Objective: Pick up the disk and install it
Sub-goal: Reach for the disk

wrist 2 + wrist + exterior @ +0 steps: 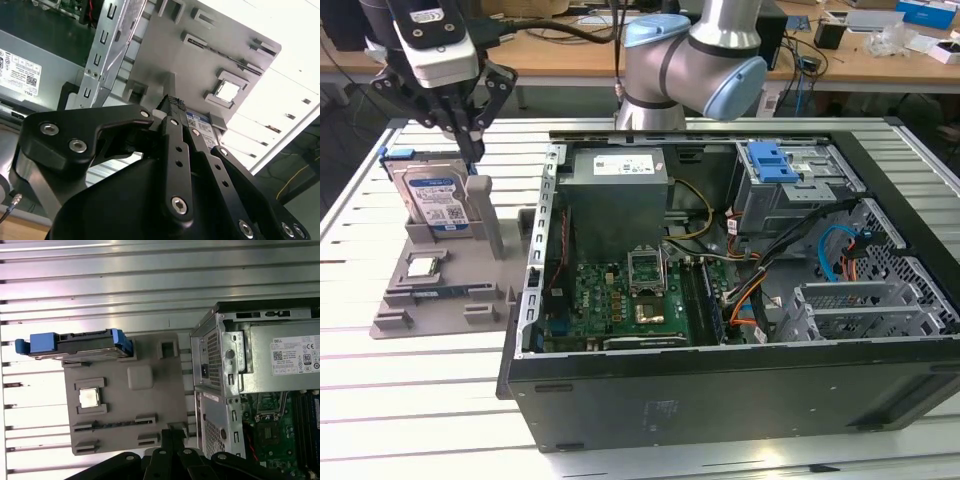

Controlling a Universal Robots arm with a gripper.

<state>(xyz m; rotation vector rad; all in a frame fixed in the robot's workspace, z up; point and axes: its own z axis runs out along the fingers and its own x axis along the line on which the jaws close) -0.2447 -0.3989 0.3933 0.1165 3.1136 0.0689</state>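
Observation:
The disk (433,201) stands on edge in a slot at the back of a grey holder (440,300), at the exterior view's left. It is silver with a blue-and-white label and a blue bracket (42,342). In the first wrist view the disk (80,346) shows edge-on. My gripper (470,148) hangs just above the disk's top corner, on the side toward the computer case. Its black fingers (173,130) lie close together with nothing between them. The gripper (172,435) sits over the holder's edge nearest the case, apart from the disk. A strip of the disk's label (198,123) peeks out beside the fingers.
The open computer case (720,400) lies on the slatted table (420,400) at the exterior view's right. Inside are a metal drive cage (810,195) with a blue latch (770,160), a power supply (615,195) and a motherboard (620,300). A small square chip (423,265) rests in the holder.

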